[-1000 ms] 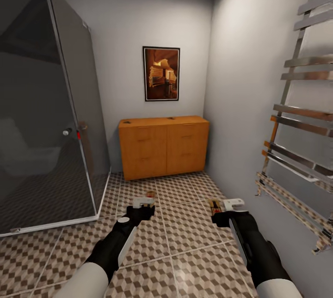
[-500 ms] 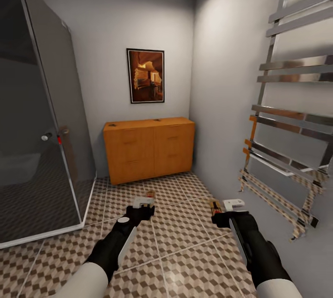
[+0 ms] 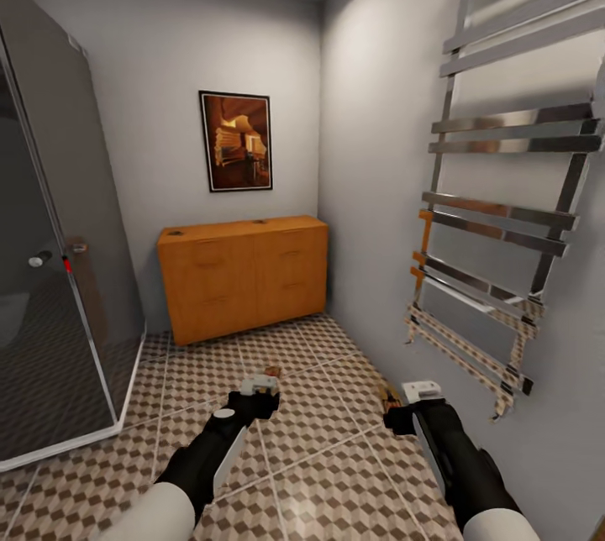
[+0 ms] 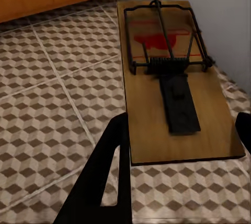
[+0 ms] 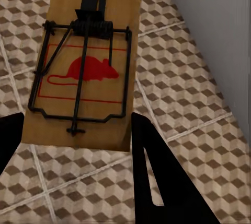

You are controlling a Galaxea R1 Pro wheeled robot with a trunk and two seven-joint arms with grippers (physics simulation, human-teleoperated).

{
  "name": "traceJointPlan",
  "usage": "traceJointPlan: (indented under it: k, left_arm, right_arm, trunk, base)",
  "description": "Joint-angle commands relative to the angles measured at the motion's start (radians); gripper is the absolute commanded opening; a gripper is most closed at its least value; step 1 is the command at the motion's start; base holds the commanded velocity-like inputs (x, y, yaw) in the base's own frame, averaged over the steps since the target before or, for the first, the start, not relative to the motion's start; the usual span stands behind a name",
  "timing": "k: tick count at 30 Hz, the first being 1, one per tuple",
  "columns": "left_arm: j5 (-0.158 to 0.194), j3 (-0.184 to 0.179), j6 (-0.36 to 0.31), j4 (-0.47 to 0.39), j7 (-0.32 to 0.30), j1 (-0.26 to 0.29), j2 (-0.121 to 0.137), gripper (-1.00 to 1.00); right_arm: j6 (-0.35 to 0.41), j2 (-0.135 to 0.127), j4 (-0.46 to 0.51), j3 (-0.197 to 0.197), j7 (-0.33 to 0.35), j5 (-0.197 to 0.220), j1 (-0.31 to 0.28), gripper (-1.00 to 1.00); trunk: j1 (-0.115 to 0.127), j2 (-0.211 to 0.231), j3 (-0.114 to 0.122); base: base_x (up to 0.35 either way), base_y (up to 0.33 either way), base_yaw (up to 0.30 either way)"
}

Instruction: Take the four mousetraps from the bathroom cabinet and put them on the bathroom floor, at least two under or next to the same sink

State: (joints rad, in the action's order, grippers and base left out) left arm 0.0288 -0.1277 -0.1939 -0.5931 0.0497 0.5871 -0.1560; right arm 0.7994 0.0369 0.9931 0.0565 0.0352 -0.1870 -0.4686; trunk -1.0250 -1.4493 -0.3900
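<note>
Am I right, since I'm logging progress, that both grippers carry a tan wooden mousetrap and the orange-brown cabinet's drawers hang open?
Not quite: in the head view the orange-brown wooden cabinet has its drawers shut. Each gripper does carry a tan wooden mousetrap: left, right.

Two black forearms with white upper sleeves. Left gripper [image 3: 262, 386] and right gripper [image 3: 418, 392] white-tipped on black wrists; flat black triangular fingers [image 5: 157, 182] with slot cutouts.

Two tan mousetraps are riding flat above the cube-patterned bathroom floor [image 3: 319, 449]: one mousetrap [image 4: 167, 83] in the left claw [image 3: 262, 386], another mousetrap [image 5: 89, 62] in the right claw [image 3: 403, 396]. The orange-brown cabinet [image 3: 244, 276] is standing against the far wall.
</note>
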Motion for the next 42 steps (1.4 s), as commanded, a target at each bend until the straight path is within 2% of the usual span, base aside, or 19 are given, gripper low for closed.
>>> traceJointPlan:
  k: [1, 5, 7, 10, 14, 16, 21, 24, 38, 40, 42]
  left_arm:
    - [0.000, -0.003, 0.012, 0.046, 0.007, 0.000, 0.004, -1.00]
    - [-0.007, -0.002, 0.086, 0.142, 0.006, 0.000, 0.015, -1.00]
    - [-0.010, -0.003, 0.130, 0.186, 0.006, 0.000, 0.029, -1.00]
    - [-0.003, -0.002, 0.150, 0.205, 0.005, 0.000, 0.057, -1.00]
    - [0.002, 0.006, 0.167, 0.243, 0.004, 0.000, 0.081, -1.00]
    - [0.006, 0.007, 0.179, 0.275, 0.000, 0.000, 0.083, -1.00]
    - [0.022, 0.009, 0.276, 0.374, -0.021, 0.000, 0.084, -1.00]
    - [0.037, 0.010, 0.326, 0.430, -0.071, 0.000, 0.083, -1.00]
    - [0.043, 0.011, 0.332, 0.449, -0.082, 0.000, 0.083, -1.00]
    - [0.056, 0.010, 0.335, 0.460, -0.082, 0.000, 0.082, -1.00]
    - [0.096, 0.006, 0.340, 0.468, -0.082, 0.000, 0.083, -1.00]
  right_arm:
    - [-0.021, 0.001, -0.022, 0.003, 0.004, -0.002, -0.001, -1.00]
    - [-0.119, 0.001, -0.120, 0.003, 0.001, -0.004, -0.001, -1.00]
    - [-0.221, 0.001, -0.243, 0.002, -0.008, -0.008, -0.001, -1.00]
    - [-0.300, 0.002, -0.340, 0.002, -0.029, -0.012, -0.001, -1.00]
    - [-0.353, 0.003, -0.388, 0.003, -0.048, -0.007, -0.001, -1.00]
    - [-0.360, 0.003, -0.395, 0.004, -0.051, -0.004, -0.001, -1.00]
    - [-0.367, 0.002, -0.402, 0.006, -0.052, 0.000, -0.001, -1.00]
    - [-0.368, 0.002, -0.404, 0.008, -0.052, 0.002, -0.001, -1.00]
    - [-0.368, 0.003, -0.414, 0.009, -0.048, 0.002, -0.001, -1.00]
    - [-0.368, 0.003, -0.415, 0.009, -0.045, 0.002, -0.001, -1.00]
    - [-0.367, 0.003, -0.423, 0.010, -0.042, 0.003, -0.001, -1.00]
  trunk:
    - [0.000, -0.001, 0.000]
    - [0.000, -0.001, 0.003]
    - [0.000, -0.001, 0.005]
    - [0.000, -0.001, 0.008]
    - [0.000, -0.001, 0.012]
    - [0.000, -0.001, 0.014]
    - [0.000, -0.001, 0.018]
    - [0.000, -0.001, 0.021]
    - [0.000, -0.001, 0.034]
    - [0.000, -0.001, 0.036]
    - [0.000, -0.001, 0.037]
  base:
    - [0.000, 0.000, -0.210]
    - [0.000, 0.000, -0.205]
    - [0.000, 0.000, -0.198]
    - [0.000, 0.000, -0.196]
    - [0.000, 0.000, -0.195]
    - [0.000, 0.000, -0.195]
    - [0.000, 0.000, -0.195]
    - [0.000, 0.000, -0.194]
    - [0.000, 0.000, -0.194]
    - [0.000, 0.000, -0.177]
    - [0.000, 0.000, -0.067]
